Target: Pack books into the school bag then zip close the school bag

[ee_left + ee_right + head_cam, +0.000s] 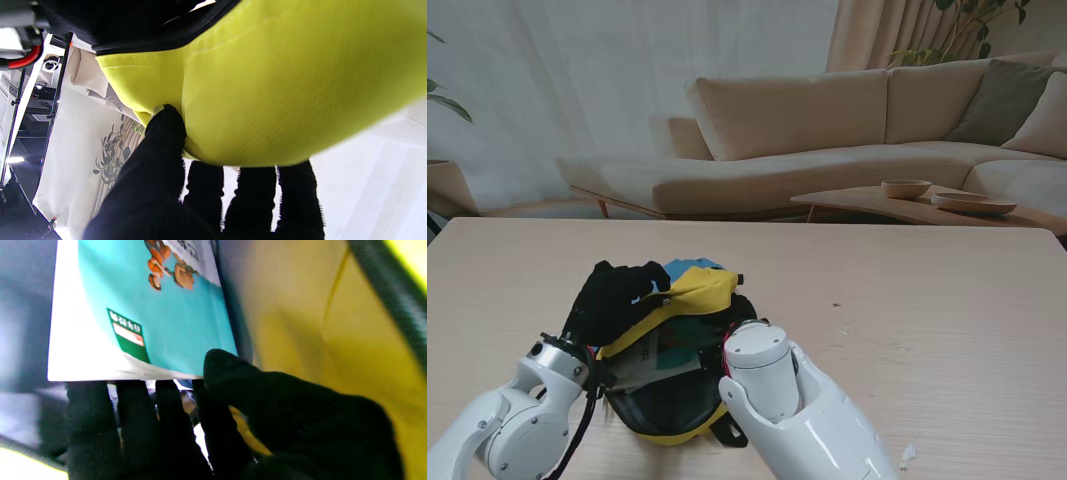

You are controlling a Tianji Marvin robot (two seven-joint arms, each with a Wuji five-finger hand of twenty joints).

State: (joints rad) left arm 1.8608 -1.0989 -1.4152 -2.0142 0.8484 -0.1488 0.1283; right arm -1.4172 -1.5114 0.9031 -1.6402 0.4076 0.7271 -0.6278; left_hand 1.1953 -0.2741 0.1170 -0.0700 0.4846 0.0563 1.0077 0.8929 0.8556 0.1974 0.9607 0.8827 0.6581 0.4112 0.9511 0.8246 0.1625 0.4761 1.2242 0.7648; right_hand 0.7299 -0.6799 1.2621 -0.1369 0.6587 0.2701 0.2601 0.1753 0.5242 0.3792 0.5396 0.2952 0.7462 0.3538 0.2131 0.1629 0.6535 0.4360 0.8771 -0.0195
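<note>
A yellow school bag (689,292) with black trim lies open on the table in front of me. My left hand (612,298), in a black glove, pinches its yellow flap (267,86) and holds it lifted. My right hand (213,420) is inside the bag mouth, hidden in the stand view by my right forearm. Its thumb and fingers are open at the edge of a teal and white snack pouch (140,316) that lies within the bag's yellow lining (317,340). In the stand view part of the pouch (667,350) shows inside the opening.
The pale wooden table (927,310) spreads to the right and far side of the bag. Beyond the table stand a beige sofa (827,140) and a low table with bowls (907,188).
</note>
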